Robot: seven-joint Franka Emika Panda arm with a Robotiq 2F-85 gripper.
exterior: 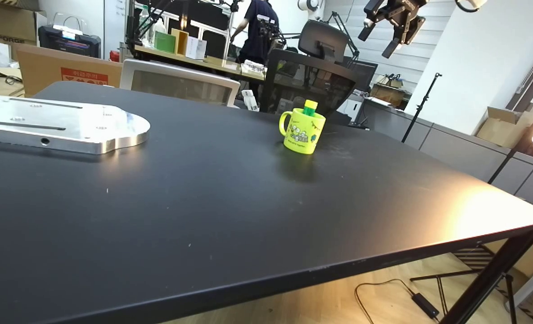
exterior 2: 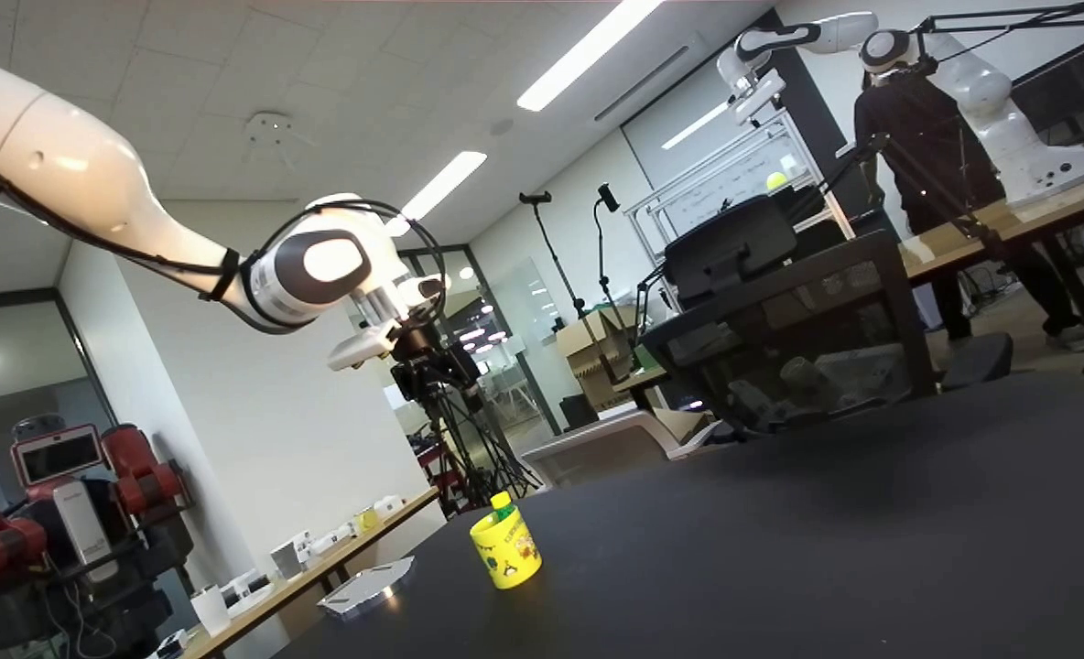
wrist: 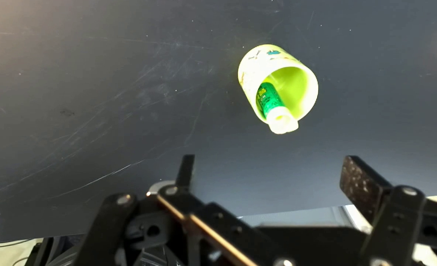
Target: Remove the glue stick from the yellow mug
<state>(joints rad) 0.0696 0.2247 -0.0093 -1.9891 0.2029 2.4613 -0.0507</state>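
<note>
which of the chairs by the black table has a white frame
The light-backed chair, seen left of the yellow mug in an exterior view. Its frame is white, whereas the dark-backed chair beside it has a black frame.

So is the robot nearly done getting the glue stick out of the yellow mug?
Not really. Done: perhaps just getting ready, with the pincer open. In hand: nothing; it hangs in the air, apart from the yellow mug. Left: the whole removal. The glue stick sits in the mug, yellow cap poking out, so it needs gripping and lifting out.
</note>
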